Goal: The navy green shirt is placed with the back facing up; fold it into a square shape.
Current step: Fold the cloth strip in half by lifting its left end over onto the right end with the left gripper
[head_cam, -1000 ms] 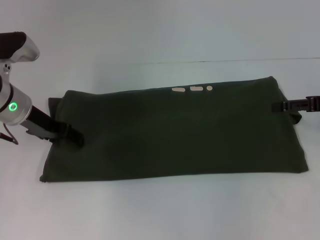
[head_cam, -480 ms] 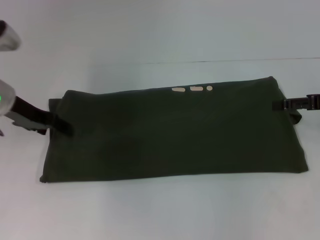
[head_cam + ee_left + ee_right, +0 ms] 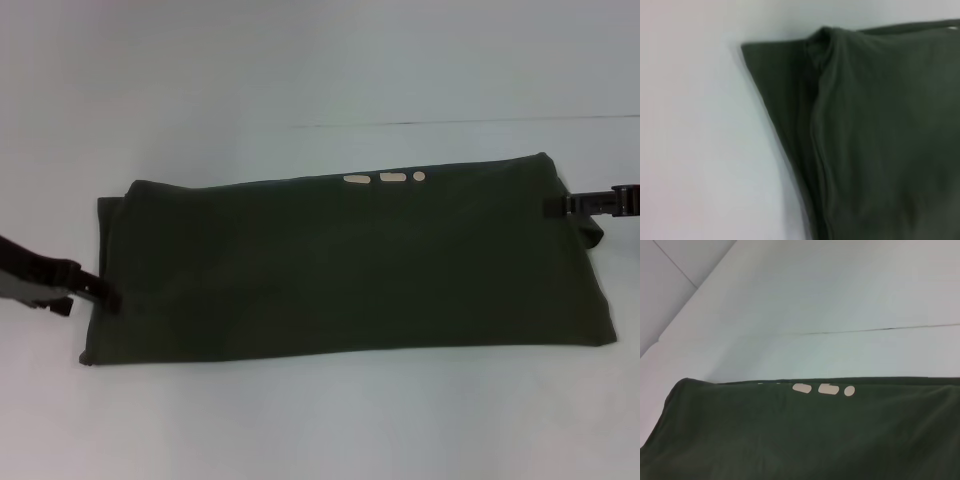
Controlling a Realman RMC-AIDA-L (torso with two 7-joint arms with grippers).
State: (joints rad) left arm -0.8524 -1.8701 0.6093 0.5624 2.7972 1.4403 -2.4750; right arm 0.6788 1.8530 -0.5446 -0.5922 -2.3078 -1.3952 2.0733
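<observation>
The shirt (image 3: 340, 265) lies as a long, flat, dark olive band across the middle of the white tabletop (image 3: 320, 60), soft matte cloth with three cream marks (image 3: 385, 178) at its 12 o'clock edge. Left end effector (image 3: 105, 297) touches the 9 o'clock edge, right end effector (image 3: 553, 208) the 3 o'clock edge; I cannot tell either's opening.

You have a plain white table (image 3: 320, 420) filling nearly all of the head view, lit evenly with only soft shadow. A thin dark seam (image 3: 450, 122) runs across its far part, also visible in the right wrist view. Beyond it the surface stays the same pale white.
</observation>
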